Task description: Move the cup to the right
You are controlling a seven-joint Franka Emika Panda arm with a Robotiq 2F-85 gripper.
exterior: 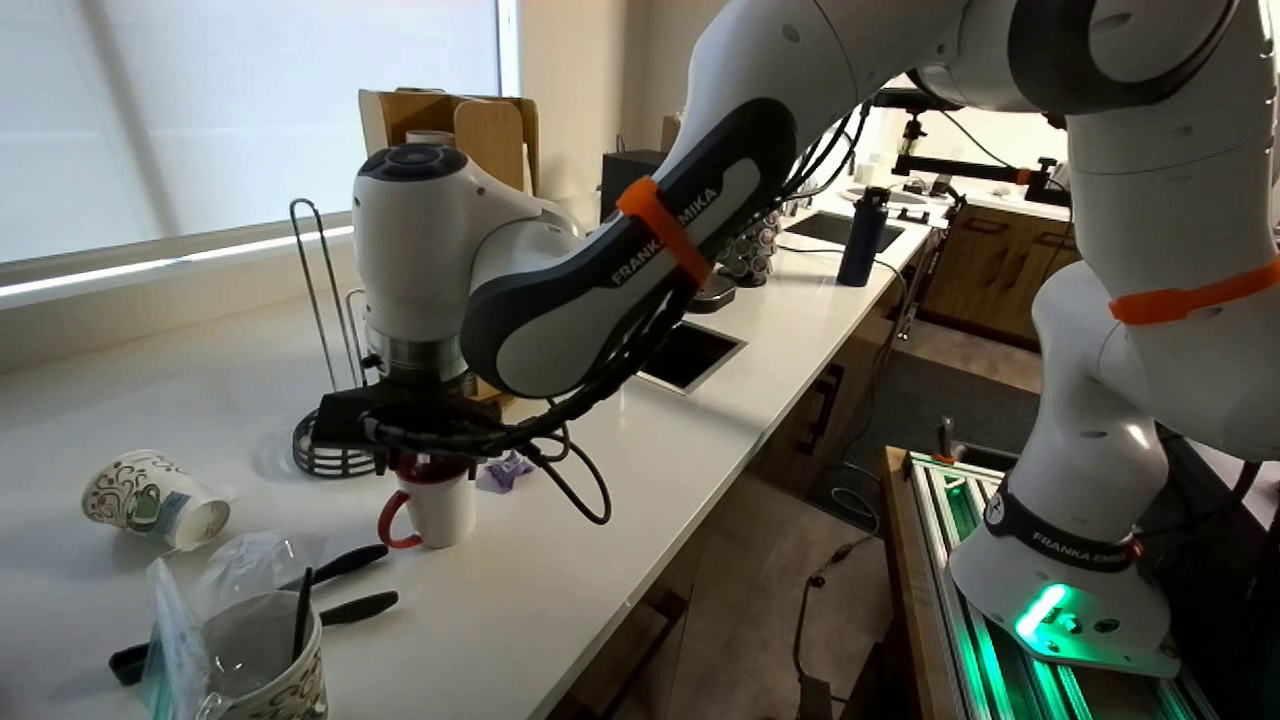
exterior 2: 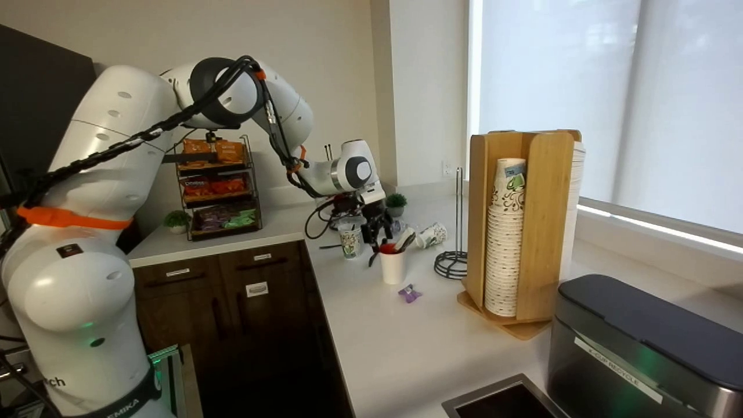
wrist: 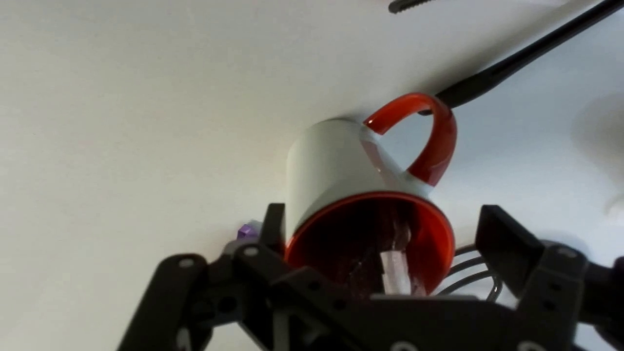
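The cup is a white mug with a red inside and a red handle. It stands upright on the white counter, in both exterior views [exterior: 447, 512] [exterior 2: 393, 268] and in the wrist view [wrist: 326, 163]. A pale object and a dark object [exterior 2: 405, 239] stand in it. My gripper [wrist: 383, 217] points down over the mug with its fingers apart on either side of the rim. The left finger in the wrist view is against or very near the rim; I cannot tell which. The other finger is clearly apart from it. The gripper also shows in both exterior views [exterior: 427, 465] [exterior 2: 380, 232].
A black wire stand [exterior: 335, 460] and a purple wrapped item [exterior 2: 410, 293] are close to the mug. A tipped paper cup [exterior: 140, 495], black-handled utensils [exterior: 360, 608] and an upright patterned cup [exterior: 275, 690] lie nearby. A wooden cup holder [exterior 2: 543, 232] stands further along the counter.
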